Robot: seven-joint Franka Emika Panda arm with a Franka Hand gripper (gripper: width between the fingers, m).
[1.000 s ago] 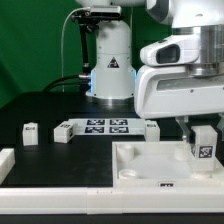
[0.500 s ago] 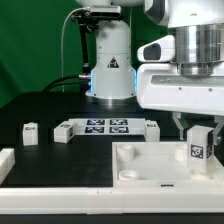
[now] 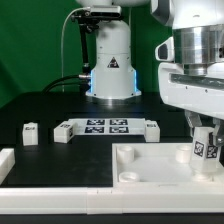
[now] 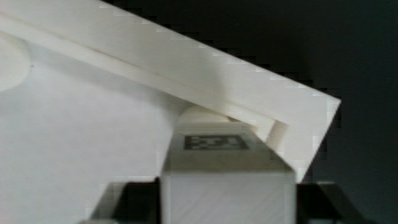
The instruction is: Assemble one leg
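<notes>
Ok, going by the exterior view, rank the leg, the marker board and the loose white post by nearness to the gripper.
1. The leg, held in the gripper, at the exterior view's right.
2. The marker board, mid-table, further toward the exterior view's left.
3. The loose white post, far at the exterior view's left.

Exterior brightness: even and fairly bright; the black table (image 3: 40, 105) at 9 o'clock stays matte and dark.
Glare: the white arm housing (image 3: 195, 85) at 3 o'clock and the white square piece (image 3: 150, 165) at 5 o'clock look nearly washed out.
Shadows: soft grey shading lies inside that piece's raised rim.
Exterior sharpness: coarse and low in detail.
Wrist view: soft at close range; the leg (image 4: 222, 165) is blurred, its marker (image 4: 217, 141) smeared; bright white meets deep black.
</notes>
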